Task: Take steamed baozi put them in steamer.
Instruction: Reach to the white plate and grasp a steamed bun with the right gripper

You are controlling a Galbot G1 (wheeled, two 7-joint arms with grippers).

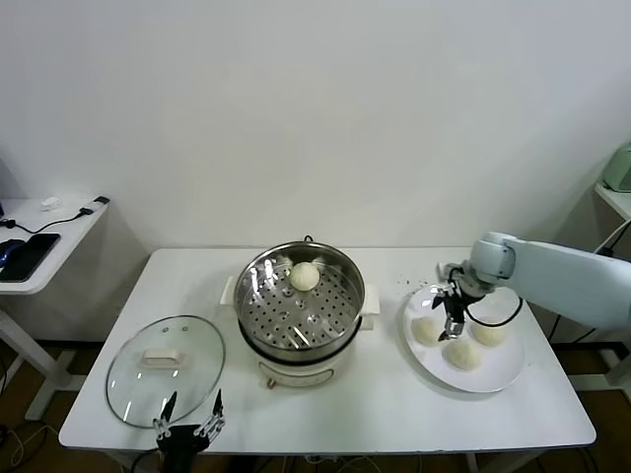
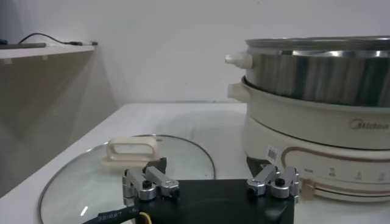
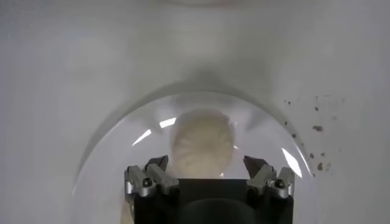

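Note:
The steamer (image 1: pixel 301 310) stands mid-table with one baozi (image 1: pixel 305 276) on its perforated tray. Three more baozi (image 1: pixel 426 330) (image 1: pixel 462 353) (image 1: pixel 488 331) lie on the white plate (image 1: pixel 503 372) at the right. My right gripper (image 1: pixel 452 328) is open and hangs just above the plate among them. In the right wrist view it (image 3: pixel 206 165) is open, with one baozi (image 3: pixel 202 146) on the plate (image 3: pixel 109 152) just beyond its fingers. My left gripper (image 1: pixel 187 429) is open and parked at the table's front edge, next to the lid.
The glass lid (image 1: pixel 165 368) with a white handle lies at the front left; it also shows in the left wrist view (image 2: pixel 131 164), with the steamer's base (image 2: pixel 323 128) beside it. Dark crumbs (image 3: pixel 317 128) lie on the table near the plate. A side table (image 1: pixel 39 241) stands far left.

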